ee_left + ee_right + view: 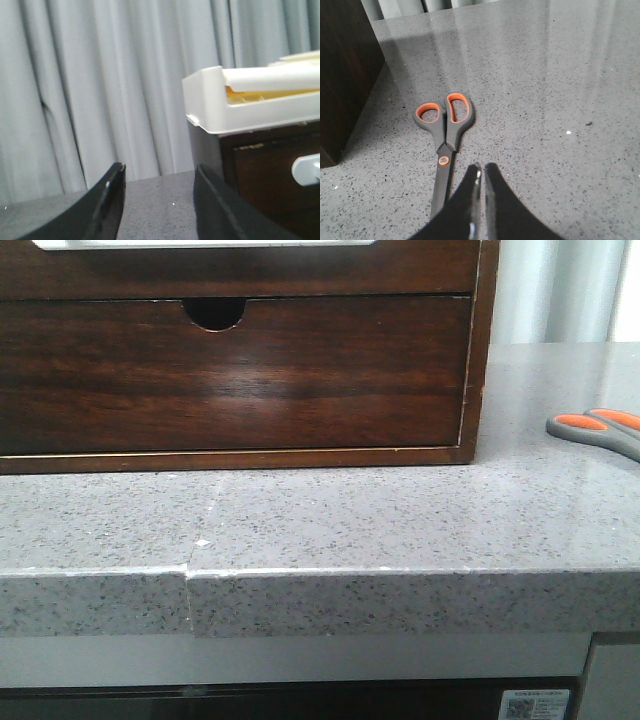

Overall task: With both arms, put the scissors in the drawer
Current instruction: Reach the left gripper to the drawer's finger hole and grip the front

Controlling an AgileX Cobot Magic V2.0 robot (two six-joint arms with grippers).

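Observation:
The scissors (445,125), grey with orange-lined loops, lie closed and flat on the speckled grey counter. In the front view only their handles (600,428) show, at the right edge. My right gripper (481,170) is shut and empty, just above the counter beside the blades. The drawer (240,270) is the plain dark brown front with a long white handle at the top of the front view. The handle's rounded end (210,100) also shows in the left wrist view. My left gripper (160,172) is open and empty, low over the counter beside the cabinet. Neither gripper shows in the front view.
A lower drawer front with a half-round notch (215,312) fills the dark wooden cabinet (478,360). The cabinet's side (345,75) stands close to the scissors' loops. A grey curtain (100,75) hangs behind. The counter's front edge (320,590) has a seam at left.

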